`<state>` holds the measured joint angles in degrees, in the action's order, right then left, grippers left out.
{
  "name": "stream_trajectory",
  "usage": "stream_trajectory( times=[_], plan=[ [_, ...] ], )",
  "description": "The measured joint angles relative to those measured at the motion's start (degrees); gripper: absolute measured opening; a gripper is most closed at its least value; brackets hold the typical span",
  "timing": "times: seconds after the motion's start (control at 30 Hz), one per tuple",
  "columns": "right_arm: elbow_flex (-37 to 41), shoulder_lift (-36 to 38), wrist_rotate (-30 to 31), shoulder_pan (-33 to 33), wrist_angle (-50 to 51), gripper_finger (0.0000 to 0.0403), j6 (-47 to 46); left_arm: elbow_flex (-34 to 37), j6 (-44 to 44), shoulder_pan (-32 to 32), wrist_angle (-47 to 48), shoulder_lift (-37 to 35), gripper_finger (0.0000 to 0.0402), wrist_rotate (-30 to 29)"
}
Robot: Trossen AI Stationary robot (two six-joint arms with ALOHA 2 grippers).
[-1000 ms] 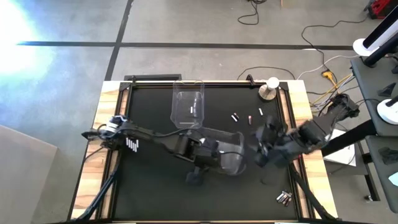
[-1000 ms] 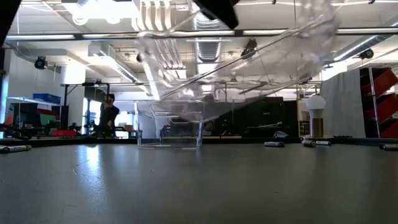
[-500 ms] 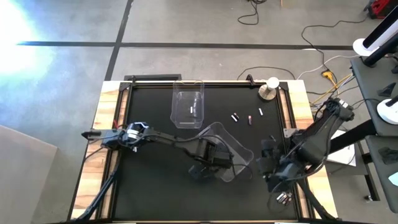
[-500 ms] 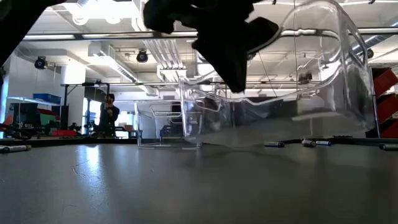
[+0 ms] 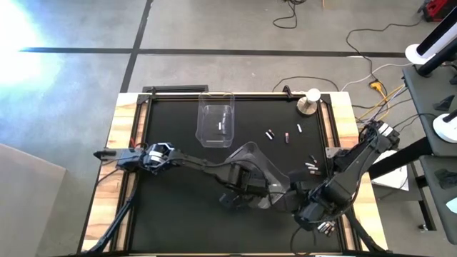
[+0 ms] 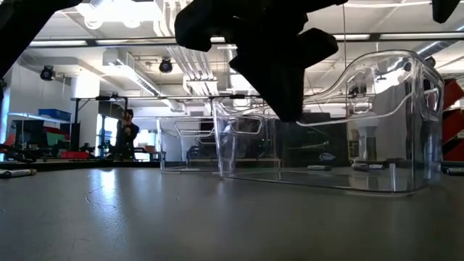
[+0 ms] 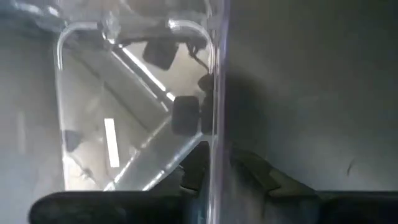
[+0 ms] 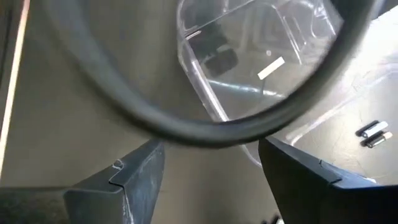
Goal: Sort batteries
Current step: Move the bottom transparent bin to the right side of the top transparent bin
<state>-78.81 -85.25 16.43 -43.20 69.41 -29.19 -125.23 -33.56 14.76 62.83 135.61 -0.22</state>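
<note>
A clear plastic bin stands on the black mat mid-table, with my left gripper shut on it; in the low view the bin sits flat under the dark gripper. My right gripper is open, just right of the bin toward the near edge, touching nothing. Small batteries lie loose on the mat: three beyond the bin, two to its right, and a cluster at the near right corner. The right wrist view shows the bin and two batteries. My left gripper holds the clear bin by its side wall, at the rim. One finger is inside the bin and the other outside, pinching the wall between them. The fingers come from above, slanting from the table's left. The bin's base rests on the mat.
A second clear bin stands near the far edge, seen also in the low view. A round silver-and-white knob object sits at the far right corner. A dark cable loops across the right wrist view. Wooden table edges frame the mat.
My left gripper has brought the clear bin down from a raised, tilted pose; the bin has levelled out and now stands on the mat. My right gripper has swung from beside the bin toward the table's near edge.
</note>
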Motion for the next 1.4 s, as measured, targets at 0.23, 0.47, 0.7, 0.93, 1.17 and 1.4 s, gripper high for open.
stream_trajectory(
  times=[0.23, 0.47, 0.7, 0.93, 1.17, 1.4],
  plan=[
    [2.1, 0.0, 0.1, 0.4, -3.5, 0.0245, 3.7, -1.5, 4.9, 0.2, 2.0, -2.3, 0.0086, 0.8],
    [6.6, 0.1, -0.4, 0.9, -11.6, 0.024, 7.2, -2.4, 12.5, 1.1, 8.4, -7.5, 0.0102, 0.8],
    [9.7, -0.6, -0.6, 5.1, -16.2, 0.0231, 13.0, 1.6, 25.7, 2.9, 13.9, -12.7, 0.0103, -3.7],
    [12.4, -0.9, -7.4, 10.7, -20.0, 0.0208, 20.1, 15.3, 38.4, 7.1, 8.1, -20.7, 0.0103, -11.0],
    [16.9, -1.6, -11.3, 12.0, -22.4, 0.0173, 21.2, 36.7, 51.1, 7.8, -8.7, -35.2, 0.0103, -13.2],
    [21.4, -1.6, -13.5, 12.0, -25.3, 0.0127, 20.7, 52.9, 60.8, 8.4, -24.8, -44.8, 0.0103, -15.7]
  ],
)
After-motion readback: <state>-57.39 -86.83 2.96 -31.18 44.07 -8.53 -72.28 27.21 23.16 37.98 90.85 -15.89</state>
